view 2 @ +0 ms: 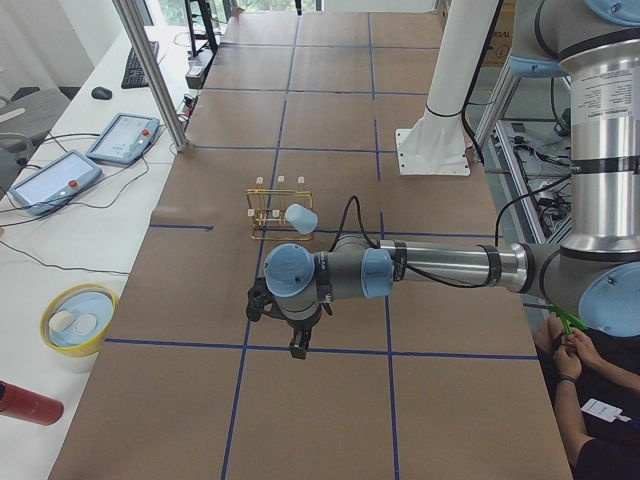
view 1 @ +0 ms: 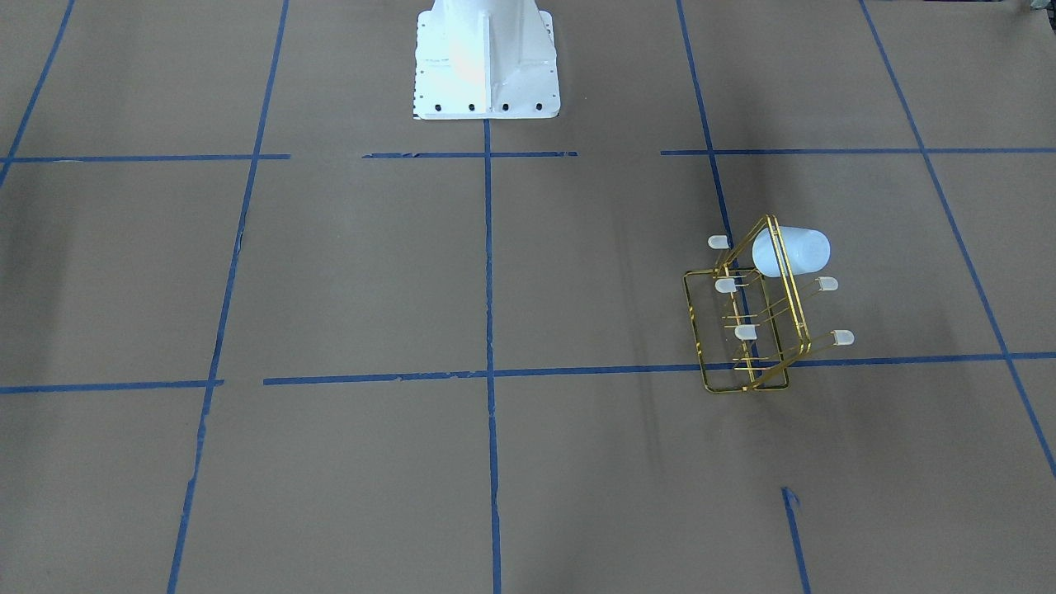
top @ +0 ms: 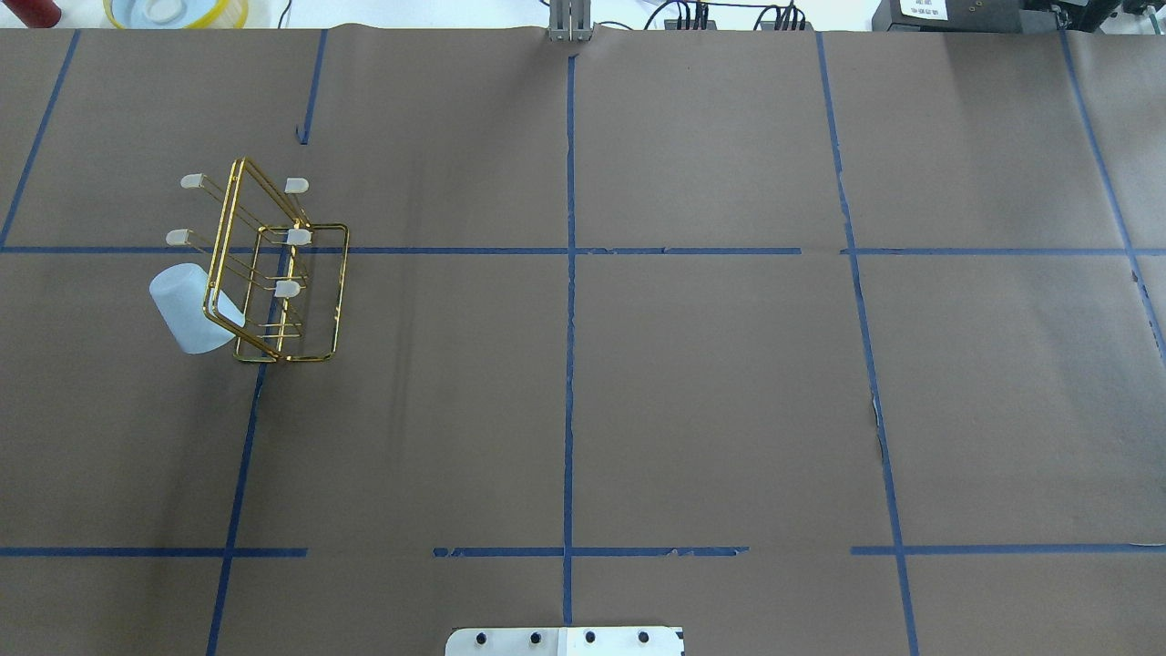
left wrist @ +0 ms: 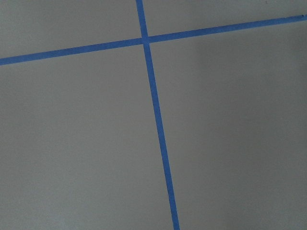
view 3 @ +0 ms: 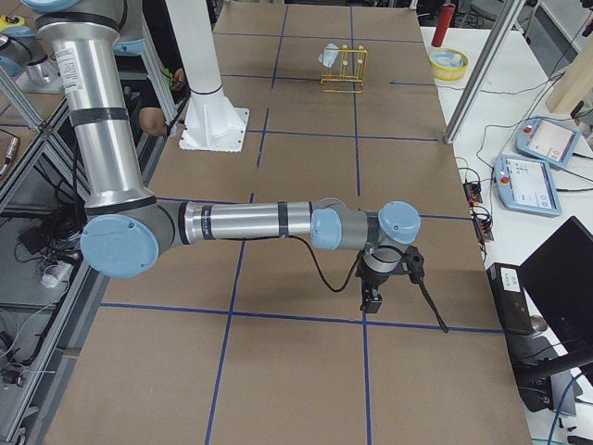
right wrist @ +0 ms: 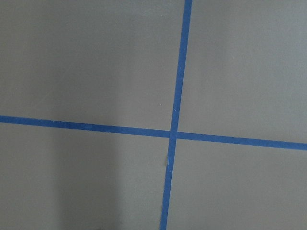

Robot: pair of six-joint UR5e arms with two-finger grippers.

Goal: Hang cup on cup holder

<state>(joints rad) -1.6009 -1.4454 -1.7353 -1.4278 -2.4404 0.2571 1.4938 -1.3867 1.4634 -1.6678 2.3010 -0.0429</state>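
Note:
The pale blue-white cup (view 1: 796, 252) sits on a prong of the gold wire cup holder (view 1: 746, 332), mouth toward the frame and tilted. Both show on the robot's left side in the overhead view, the cup (top: 187, 305) on the outer side of the cup holder (top: 299, 236). No gripper is near them. The left gripper (view 2: 297, 345) shows only in the exterior left view, over bare paper near a tape cross. The right gripper (view 3: 371, 301) shows only in the exterior right view, far from the cup holder (view 3: 345, 69). I cannot tell whether either is open or shut. Both wrist views show only paper and blue tape.
The table is covered in brown paper with blue tape lines. The white robot base (view 1: 487, 58) stands at the table's edge. A yellow bowl (view 2: 75, 320) and a red can (view 2: 25, 400) sit off the paper. Control tablets (view 2: 125, 137) and an operator's hands (view 2: 570, 345) show at the sides.

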